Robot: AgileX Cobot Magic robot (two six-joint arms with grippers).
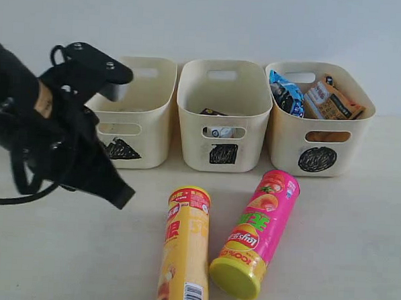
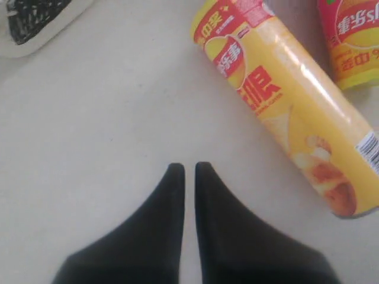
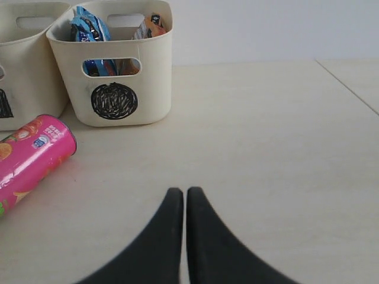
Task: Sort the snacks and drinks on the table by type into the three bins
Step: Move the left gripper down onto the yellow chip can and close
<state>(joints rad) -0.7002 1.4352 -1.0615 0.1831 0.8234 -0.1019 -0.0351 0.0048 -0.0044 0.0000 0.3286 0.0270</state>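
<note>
The yellow chip tube [image 1: 183, 253] [image 2: 290, 100] and the pink chip tube [image 1: 258, 232] [image 3: 29, 155] lie on the table [image 1: 343, 245] in front of the bins. My left gripper [image 1: 122, 198] [image 2: 188, 167] hovers shut and empty just left of the yellow tube. The circle bin [image 1: 318, 119] [image 3: 112, 65] holds the blue bag [image 1: 286, 94] [image 3: 89, 26] and the orange bag [image 1: 332, 98] [image 3: 148, 26]. A carton [image 1: 219, 123] shows in the square bin [image 1: 223, 111]. The triangle bin [image 1: 138, 113] stands behind the left arm. My right gripper [image 3: 185, 190] is shut and empty, out of the exterior view.
Bare table lies right of the pink tube and ahead of the right gripper. A table seam or edge [image 3: 349, 89] runs at the far right. The left arm's black body and cable [image 1: 33, 141] cover the left part of the scene.
</note>
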